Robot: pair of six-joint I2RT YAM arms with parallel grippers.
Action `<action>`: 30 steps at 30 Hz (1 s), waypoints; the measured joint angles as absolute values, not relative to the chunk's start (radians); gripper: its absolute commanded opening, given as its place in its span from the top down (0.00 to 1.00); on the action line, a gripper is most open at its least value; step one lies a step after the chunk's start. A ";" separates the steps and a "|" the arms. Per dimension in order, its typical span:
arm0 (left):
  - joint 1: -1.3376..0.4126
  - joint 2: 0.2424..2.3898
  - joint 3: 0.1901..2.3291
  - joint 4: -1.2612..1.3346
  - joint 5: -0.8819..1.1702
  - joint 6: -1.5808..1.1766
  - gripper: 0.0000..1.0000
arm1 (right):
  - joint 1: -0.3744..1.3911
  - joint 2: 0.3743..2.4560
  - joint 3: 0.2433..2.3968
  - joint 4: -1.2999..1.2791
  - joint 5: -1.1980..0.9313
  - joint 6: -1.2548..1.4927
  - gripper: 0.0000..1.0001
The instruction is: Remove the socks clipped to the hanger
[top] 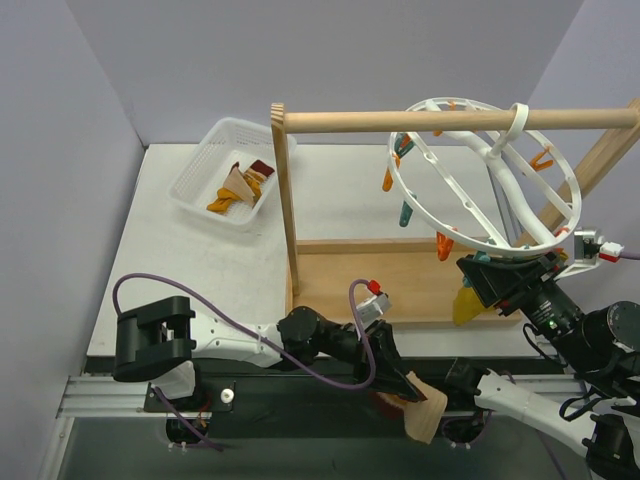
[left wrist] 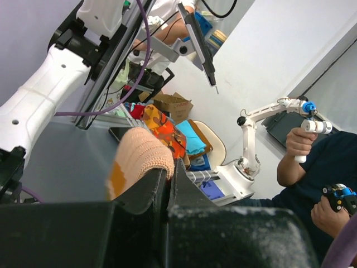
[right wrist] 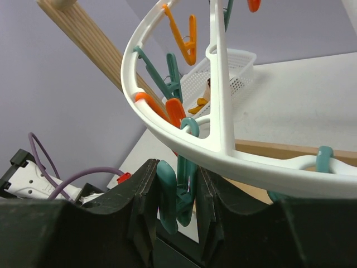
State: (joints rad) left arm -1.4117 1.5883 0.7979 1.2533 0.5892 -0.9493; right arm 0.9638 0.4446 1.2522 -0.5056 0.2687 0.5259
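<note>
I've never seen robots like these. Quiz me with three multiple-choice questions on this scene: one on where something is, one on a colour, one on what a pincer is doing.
1. Where do the loose socks lie?
A) in the white basket
B) over the wooden rod
C) on the bare table

2. What colour is the clip in the right pincer?
A) white
B) teal
C) black

3. The left pincer is:
A) open and empty
B) shut on a peach sock
C) gripping the wooden rod

Answers:
1 A, they lie heaped inside the basket.
2 B, the right wrist view shows teal plastic there.
3 B, peach fabric is pinched in it.
</note>
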 measured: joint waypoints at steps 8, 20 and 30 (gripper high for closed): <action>-1.362 1.483 0.720 0.991 0.507 -0.862 1.00 | 0.964 0.445 1.252 -0.550 0.319 0.542 0.81; -1.172 0.994 0.611 0.173 0.014 -0.682 1.00 | 0.964 0.443 1.252 -0.596 0.364 0.553 0.69; -0.807 0.702 0.554 -0.282 -0.147 -0.637 1.00 | 0.964 0.440 1.250 -0.612 0.370 0.552 0.64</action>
